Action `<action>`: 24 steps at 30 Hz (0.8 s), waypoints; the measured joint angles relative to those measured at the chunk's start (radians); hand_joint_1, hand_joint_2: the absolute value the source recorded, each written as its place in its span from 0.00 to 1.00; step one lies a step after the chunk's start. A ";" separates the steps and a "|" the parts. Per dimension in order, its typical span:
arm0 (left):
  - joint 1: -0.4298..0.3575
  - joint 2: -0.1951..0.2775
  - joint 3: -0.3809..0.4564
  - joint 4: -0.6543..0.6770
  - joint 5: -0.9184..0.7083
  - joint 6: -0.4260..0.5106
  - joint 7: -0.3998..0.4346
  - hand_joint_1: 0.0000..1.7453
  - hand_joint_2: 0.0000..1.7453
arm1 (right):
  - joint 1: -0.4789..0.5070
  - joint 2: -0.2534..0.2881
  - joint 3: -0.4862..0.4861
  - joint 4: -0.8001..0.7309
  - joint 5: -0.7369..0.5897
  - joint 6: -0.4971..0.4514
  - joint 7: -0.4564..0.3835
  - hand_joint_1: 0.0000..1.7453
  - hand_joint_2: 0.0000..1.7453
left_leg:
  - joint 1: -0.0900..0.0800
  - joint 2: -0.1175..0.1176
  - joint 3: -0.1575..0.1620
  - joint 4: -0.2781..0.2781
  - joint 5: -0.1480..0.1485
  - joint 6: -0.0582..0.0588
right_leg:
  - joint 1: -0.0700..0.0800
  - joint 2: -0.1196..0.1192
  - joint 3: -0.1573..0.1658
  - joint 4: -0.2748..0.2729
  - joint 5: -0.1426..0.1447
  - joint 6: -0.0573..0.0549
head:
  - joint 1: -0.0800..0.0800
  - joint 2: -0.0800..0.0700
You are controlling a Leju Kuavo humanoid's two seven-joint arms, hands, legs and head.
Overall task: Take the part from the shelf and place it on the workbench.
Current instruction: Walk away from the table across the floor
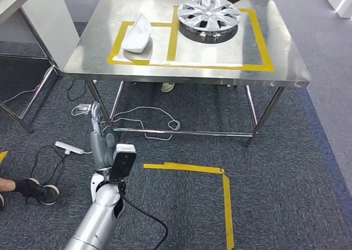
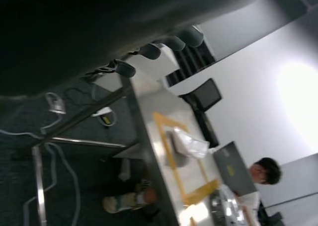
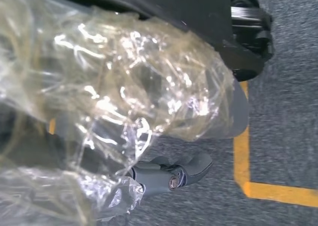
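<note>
1. Crinkled clear plastic wrap is covering the right hand in the right wrist view, grey fingers (image 3: 195,167) sticking out of the wrap; grey carpet (image 3: 284,112) and a strip of yellow floor tape (image 3: 277,191) are lying below.
2. Silver and grey, the left arm is reaching in low on the left of the head view, its left hand (image 1: 99,137) hanging over the carpet with fingers (image 1: 95,114) extending straight and holding nothing; whether they are spread or pressed together I cannot tell.
3. White cables (image 1: 145,121) and a power strip (image 1: 68,148) are trailing on the carpet under and before the worktop, and a person's dark shoe (image 1: 41,192) is showing at the left edge.
4. Steel, the worktop (image 1: 265,68) is standing farther on, marked with yellow tape rectangles (image 1: 172,41).
5. White and curved, a moulded piece (image 1: 137,34) is lying inside the left rectangle.
6. Silver, a wheel cover (image 1: 208,15) is lying in the right rectangle, well apart from the moulded piece.
7. Farthest off in the left wrist view, a person (image 2: 262,174) is sitting beyond the worktop.
</note>
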 joint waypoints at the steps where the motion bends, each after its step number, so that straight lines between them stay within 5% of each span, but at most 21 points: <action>1: 0.020 0.005 0.017 0.000 0.004 -0.001 -0.001 0.00 0.00 | 0.001 0.000 -0.001 0.000 -0.002 0.000 0.000 0.00 0.00 | 0.000 0.002 -0.014 0.001 0.010 -0.002 | 0.000 0.000 0.005 0.030 0.003 0.002 | 0.000 0.000; 2: 0.040 0.008 0.035 0.001 0.007 -0.001 -0.004 0.00 0.00 | 0.001 0.000 -0.003 0.000 -0.004 0.000 0.000 0.00 0.00 | 0.000 0.003 -0.027 0.002 0.020 -0.004 | -0.001 0.000 0.026 0.027 0.026 0.003 | 0.000 0.000; 4: 0.076 0.012 0.074 0.003 0.009 -0.002 -0.012 0.00 0.00 | 0.001 0.000 -0.006 0.000 -0.010 0.000 0.000 0.00 0.00 | 0.000 0.004 -0.050 0.005 0.038 -0.010 | -0.001 0.000 0.118 -0.076 0.075 0.000 | 0.000 0.000; 6: 0.104 0.013 0.114 0.005 0.010 -0.002 -0.019 0.00 0.00 | -0.002 0.000 -0.009 0.000 -0.013 0.000 -0.002 0.00 0.00 | -0.004 0.003 -0.066 0.011 0.055 -0.019 | 0.000 0.002 0.225 -0.223 0.071 -0.005 | 0.000 0.000; 8: 0.124 0.013 0.151 0.013 0.012 0.003 -0.023 0.00 0.00 | -0.003 0.000 -0.013 0.000 -0.015 0.001 -0.007 0.00 0.00 | -0.006 0.002 -0.074 0.014 0.072 -0.029 | 0.003 0.004 0.261 -0.290 0.053 -0.013 | -0.002 0.000; 10: 0.137 0.015 0.198 0.039 0.021 0.013 -0.029 0.00 0.00 | -0.001 0.000 -0.017 0.000 -0.017 0.002 -0.011 0.00 0.00 | -0.002 0.000 -0.080 0.019 0.071 -0.041 | 0.002 0.001 0.244 -0.292 0.065 -0.031 | -0.002 0.000; 11: 0.142 0.018 0.225 0.058 0.026 0.018 -0.034 0.00 0.00 | 0.000 0.000 -0.018 0.000 -0.017 0.003 -0.012 0.00 0.00 | 0.000 -0.001 -0.087 0.035 0.047 -0.047 | 0.002 0.000 0.236 -0.292 0.074 -0.041 | -0.004 0.000; 15: 0.156 0.039 0.336 0.146 0.044 0.023 -0.044 0.00 0.00 | 0.001 0.000 -0.021 0.000 -0.016 0.004 -0.014 0.00 0.00 | 0.004 -0.004 -0.136 0.251 -0.131 -0.062 | 0.005 -0.003 0.193 -0.290 0.119 -0.059 | -0.013 0.000; 17: 0.159 0.047 0.375 0.185 0.047 0.023 -0.045 0.00 0.00 | 0.002 0.000 -0.021 0.000 -0.016 0.004 -0.014 0.00 0.00 | 0.004 -0.004 -0.118 0.293 -0.119 -0.061 | 0.009 -0.004 0.161 -0.282 0.138 -0.059 | -0.013 0.000; 19: 0.157 0.054 0.407 0.230 0.051 0.022 -0.046 0.00 0.00 | 0.001 0.000 -0.021 0.000 -0.017 0.004 -0.014 0.00 0.00 | 0.004 -0.005 -0.039 0.206 -0.069 -0.053 | 0.011 -0.005 0.131 -0.271 0.153 -0.056 | -0.012 0.000; 21: 0.154 0.061 0.437 0.277 0.052 0.019 -0.046 0.00 0.00 | 0.000 0.000 -0.021 0.000 -0.017 0.005 -0.014 0.00 0.00 | 0.000 -0.006 0.053 0.073 -0.059 -0.042 | 0.014 -0.005 0.111 -0.260 0.164 -0.049 | -0.012 0.000; 24: 0.158 0.069 0.479 0.342 0.053 0.002 -0.047 0.00 0.00 | 0.001 0.000 -0.021 0.000 -0.019 0.006 -0.016 0.00 0.00 | -0.003 -0.007 0.084 0.002 -0.070 -0.031 | 0.016 -0.004 0.095 -0.255 0.187 -0.033 | -0.012 0.000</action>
